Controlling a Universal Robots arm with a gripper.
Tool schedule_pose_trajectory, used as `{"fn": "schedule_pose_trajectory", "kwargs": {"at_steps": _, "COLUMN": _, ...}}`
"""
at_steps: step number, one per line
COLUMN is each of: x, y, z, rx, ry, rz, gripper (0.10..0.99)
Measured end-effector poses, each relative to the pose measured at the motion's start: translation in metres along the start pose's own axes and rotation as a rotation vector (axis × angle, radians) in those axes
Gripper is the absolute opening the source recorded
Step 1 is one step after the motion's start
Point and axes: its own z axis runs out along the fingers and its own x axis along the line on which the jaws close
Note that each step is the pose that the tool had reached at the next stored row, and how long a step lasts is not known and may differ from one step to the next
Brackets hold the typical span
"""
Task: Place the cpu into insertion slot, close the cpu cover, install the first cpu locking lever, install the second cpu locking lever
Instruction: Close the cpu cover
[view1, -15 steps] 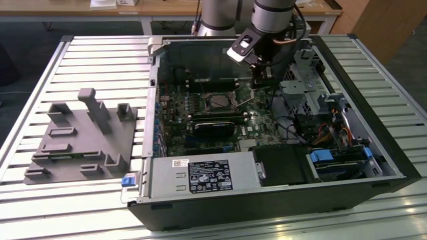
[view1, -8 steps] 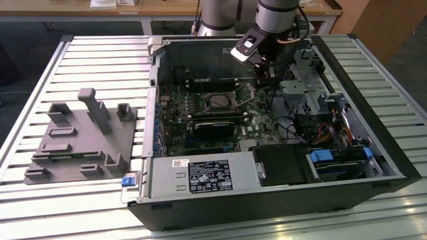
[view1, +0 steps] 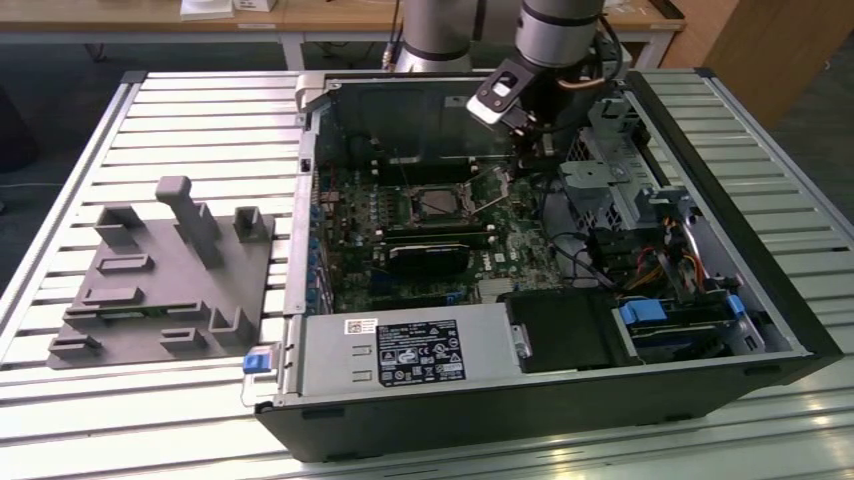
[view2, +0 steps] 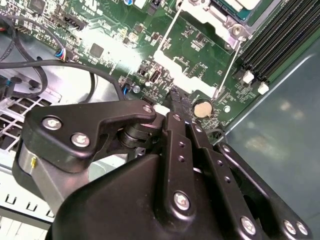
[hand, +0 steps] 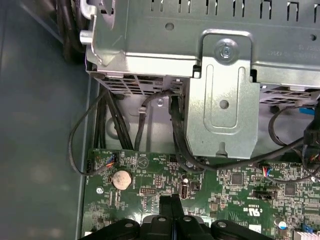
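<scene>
My gripper (view1: 533, 157) hangs inside the open computer case, just to the exterior view's right of the insertion slot (view1: 434, 205). Its black fingers are shut together with nothing between them, and in both wrist views the tips (view2: 176, 98) (hand: 171, 201) hover over the green board. The cpu (view2: 239, 4) shows as a pale face with a green edge lying in the socket. The cpu cover (view2: 172, 59) is flipped open, lying between the socket and my fingertips. Two thin silver bars of its frame run along its sides.
A coin battery (hand: 121, 179) sits on the board close to the fingertips. A metal drive cage (hand: 220, 100) with black cables rises beyond them. Long memory slots (view2: 285, 40) flank the socket. A grey fixture (view1: 160, 270) lies on the slatted table at the exterior view's left.
</scene>
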Motion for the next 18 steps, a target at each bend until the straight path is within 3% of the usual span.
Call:
{"fn": "schedule_pose_trajectory", "kwargs": {"at_steps": 14, "x": 0.0015, "y": 0.0019, "z": 0.0101, "rx": 0.006, "ry": -0.0004, "rz": 0.001, "gripper": 0.106}}
{"fn": "schedule_pose_trajectory", "kwargs": {"at_steps": 16, "x": 0.0015, "y": 0.001, "z": 0.0102, "rx": 0.006, "ry": -0.0006, "rz": 0.001, "gripper": 0.106}}
{"fn": "schedule_pose_trajectory", "kwargs": {"at_steps": 18, "x": 0.0019, "y": -0.0048, "z": 0.008, "rx": 0.007, "ry": -0.0003, "rz": 0.001, "gripper": 0.106}}
